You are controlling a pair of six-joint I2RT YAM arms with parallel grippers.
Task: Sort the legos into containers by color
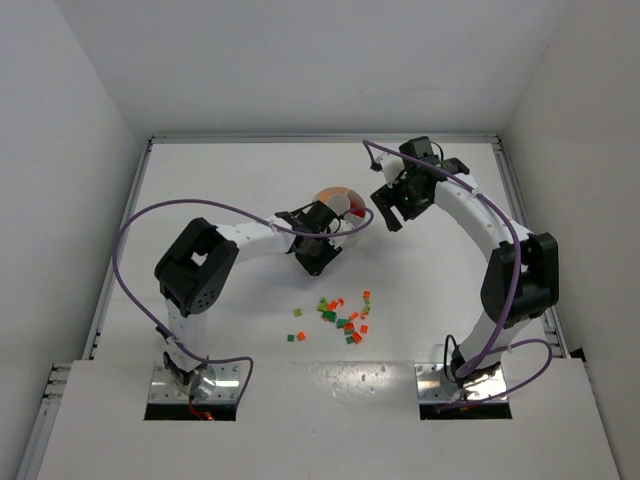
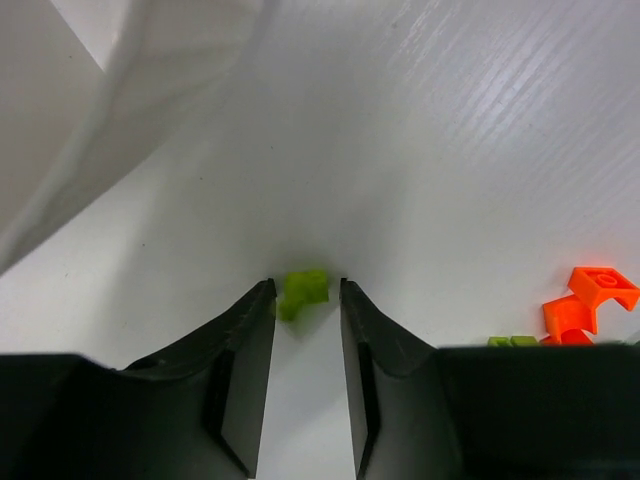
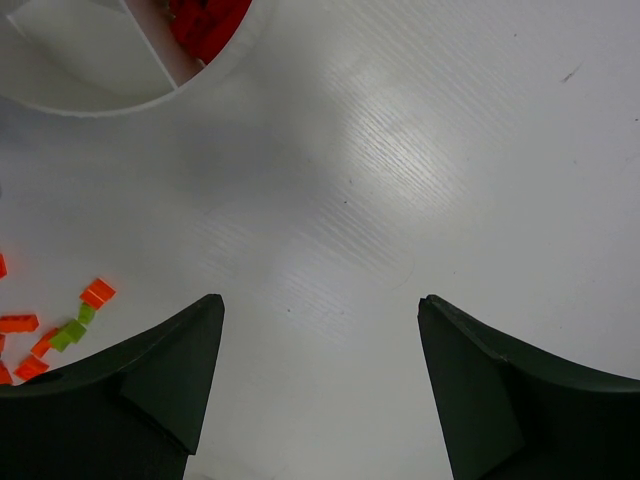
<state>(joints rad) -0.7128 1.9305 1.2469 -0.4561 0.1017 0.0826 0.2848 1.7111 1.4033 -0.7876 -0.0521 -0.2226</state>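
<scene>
A small green lego (image 2: 303, 291) lies on the white table right between the tips of my left gripper (image 2: 305, 287). The jaws stand narrow around it, the left tip close against it and a thin gap on the right. My left gripper (image 1: 318, 252) is just below the round white dish (image 1: 352, 197), whose wall (image 2: 110, 140) is blurred at the upper left of the left wrist view. My right gripper (image 3: 320, 305) hangs wide open over bare table, to the right of the dish (image 1: 390, 208). Red legos (image 3: 205, 25) lie in one wedge of the dish (image 3: 235, 60).
A loose scatter of red, orange and green legos (image 1: 345, 315) lies on the table in front of the dish. Orange legos (image 2: 588, 300) show at the right of the left wrist view, and orange and green ones (image 3: 75, 320) at the left of the right wrist view.
</scene>
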